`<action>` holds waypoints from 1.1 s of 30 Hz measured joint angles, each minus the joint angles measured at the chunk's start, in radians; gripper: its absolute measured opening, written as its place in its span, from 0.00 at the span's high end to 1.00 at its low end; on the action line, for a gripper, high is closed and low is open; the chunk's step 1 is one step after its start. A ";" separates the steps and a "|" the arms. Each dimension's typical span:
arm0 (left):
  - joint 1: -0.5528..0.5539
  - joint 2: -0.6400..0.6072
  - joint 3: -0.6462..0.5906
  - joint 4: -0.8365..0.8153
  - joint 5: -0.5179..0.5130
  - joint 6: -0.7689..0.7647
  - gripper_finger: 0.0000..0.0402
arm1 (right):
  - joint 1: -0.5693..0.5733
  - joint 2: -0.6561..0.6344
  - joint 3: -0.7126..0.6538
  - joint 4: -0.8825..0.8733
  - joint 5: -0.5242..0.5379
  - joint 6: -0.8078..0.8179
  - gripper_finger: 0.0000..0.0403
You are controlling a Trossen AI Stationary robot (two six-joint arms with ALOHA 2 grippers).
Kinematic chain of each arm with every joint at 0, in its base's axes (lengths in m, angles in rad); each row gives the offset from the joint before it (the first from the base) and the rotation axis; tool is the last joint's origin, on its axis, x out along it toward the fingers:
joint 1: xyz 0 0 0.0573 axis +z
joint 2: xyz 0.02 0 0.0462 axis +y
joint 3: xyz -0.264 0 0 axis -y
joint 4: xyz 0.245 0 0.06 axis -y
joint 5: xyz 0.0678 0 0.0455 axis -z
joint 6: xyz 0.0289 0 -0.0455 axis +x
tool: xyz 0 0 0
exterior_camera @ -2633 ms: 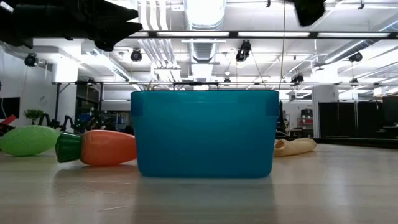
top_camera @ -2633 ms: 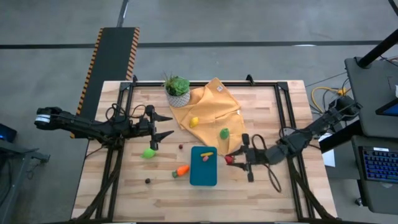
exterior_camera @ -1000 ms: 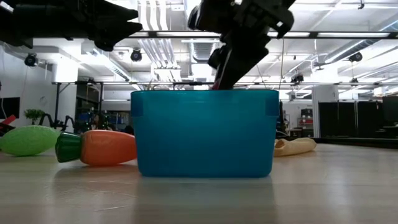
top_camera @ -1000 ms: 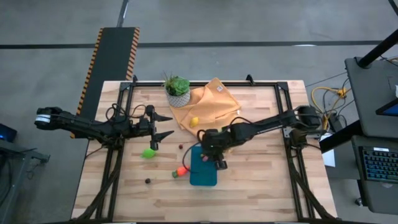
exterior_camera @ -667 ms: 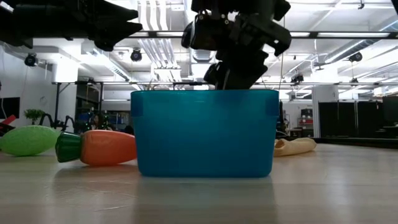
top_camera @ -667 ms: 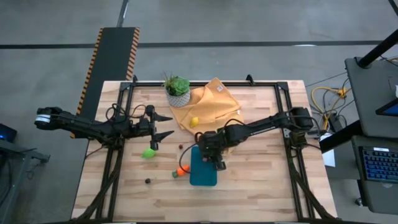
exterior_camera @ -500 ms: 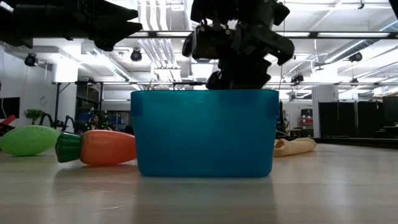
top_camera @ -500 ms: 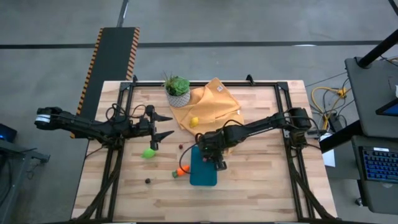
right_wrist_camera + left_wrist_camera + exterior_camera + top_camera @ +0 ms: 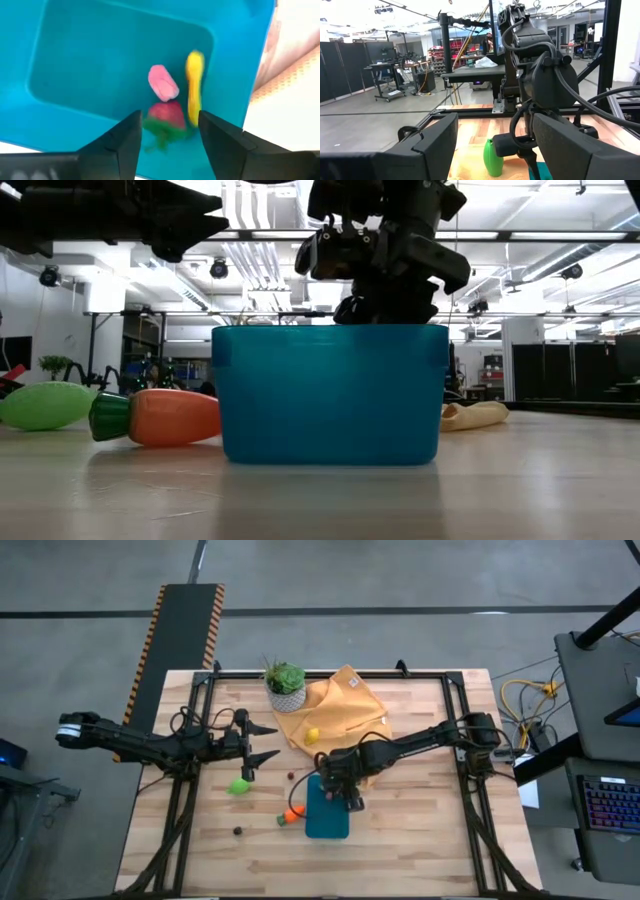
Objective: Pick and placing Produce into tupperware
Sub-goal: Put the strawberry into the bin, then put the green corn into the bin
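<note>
Since a few seconds ago my right gripper (image 9: 167,131) has crossed over the teal tupperware (image 9: 326,818). Its jaws stand apart, and just below the gap a toy strawberry (image 9: 164,116) lies inside, beside a pink piece (image 9: 163,83) and a yellow one (image 9: 194,90). I would lift straight up, clear of the rim. My left gripper (image 9: 262,742) waits aside, jaws apart.

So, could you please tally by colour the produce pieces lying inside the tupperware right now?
Pink piece: 1
Yellow piece: 1
Red strawberry: 1
Total inside the tupperware: 3
</note>
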 joint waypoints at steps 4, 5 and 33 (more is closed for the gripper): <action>0.000 0.000 0.000 0.000 0.000 0.000 0.39 | 0.000 0.000 0.000 0.000 0.000 0.004 0.54; 0.000 0.000 0.000 0.000 0.000 0.000 0.39 | 0.000 0.000 0.000 0.000 0.000 0.004 0.54; -0.001 0.000 -0.002 -0.024 0.000 -0.005 0.39 | -0.057 -0.473 -0.423 0.766 0.086 -0.044 0.66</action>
